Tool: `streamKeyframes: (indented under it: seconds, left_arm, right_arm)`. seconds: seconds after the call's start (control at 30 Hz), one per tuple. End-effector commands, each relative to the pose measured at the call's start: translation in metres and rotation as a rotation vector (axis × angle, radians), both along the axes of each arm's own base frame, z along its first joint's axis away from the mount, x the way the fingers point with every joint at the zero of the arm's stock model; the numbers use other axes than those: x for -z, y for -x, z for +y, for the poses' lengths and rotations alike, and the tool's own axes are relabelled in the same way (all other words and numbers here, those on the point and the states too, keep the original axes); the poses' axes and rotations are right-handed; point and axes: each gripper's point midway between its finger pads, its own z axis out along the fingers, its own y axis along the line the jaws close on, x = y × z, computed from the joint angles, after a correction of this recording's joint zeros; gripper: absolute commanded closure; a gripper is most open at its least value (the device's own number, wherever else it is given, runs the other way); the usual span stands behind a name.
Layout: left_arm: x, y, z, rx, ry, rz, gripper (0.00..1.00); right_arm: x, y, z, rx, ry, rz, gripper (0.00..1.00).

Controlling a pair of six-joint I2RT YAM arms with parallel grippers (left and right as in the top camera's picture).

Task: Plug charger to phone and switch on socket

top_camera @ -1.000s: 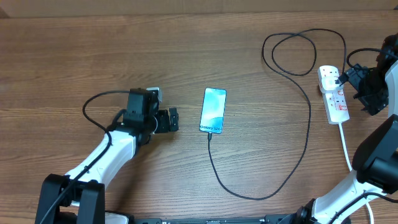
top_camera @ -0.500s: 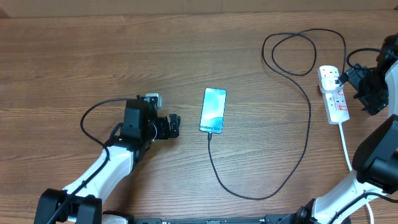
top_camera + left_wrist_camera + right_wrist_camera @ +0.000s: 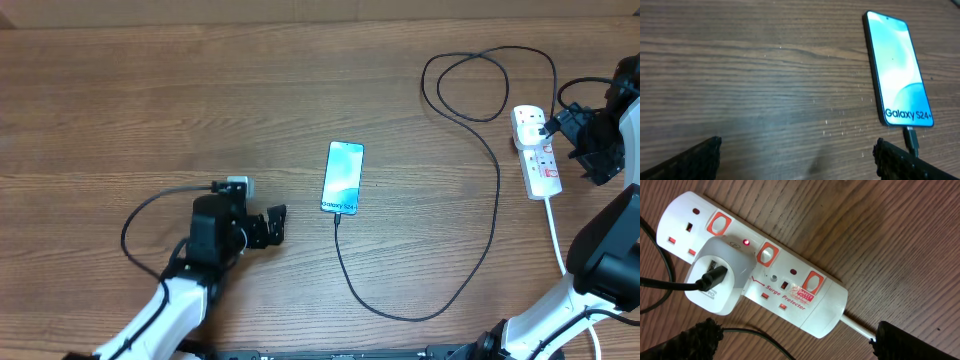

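On the grained wooden table (image 3: 200,80), we find the glossy, slim phone (image 3: 895,65) cabled to the thin charger (image 3: 910,135). The white oblong socket (image 3: 790,275) is lit. The left gripper (image 3: 796,152) and right gripper (image 3: 795,337) are both spread, empty.

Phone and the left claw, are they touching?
Apart. The overhead view shows a strip of table between the left claw and the phone. The claw is open and holds nothing.
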Motion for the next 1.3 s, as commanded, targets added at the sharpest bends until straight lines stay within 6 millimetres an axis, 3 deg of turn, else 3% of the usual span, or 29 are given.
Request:
streamKeyframes:
  seconds: [0.0, 0.37, 1.27]
  left_arm:
    - [0.004, 0.011, 0.007, -0.010, -0.026, -0.029, 0.01]
    - [0.014, 0.034, 0.029, -0.121, 0.035, -0.055, 0.00]
    - [0.016, 0.045, 0.035, -0.134, 0.041, -0.075, 0.00]
  right_arm:
    - [-0.018, -0.006, -0.002, -0.008, 0.023, -0.049, 0.00]
    - [-0.018, -0.006, -0.002, -0.008, 0.023, -0.049, 0.00]
    - [-0.018, -0.006, -0.002, -0.008, 0.023, -0.049, 0.00]
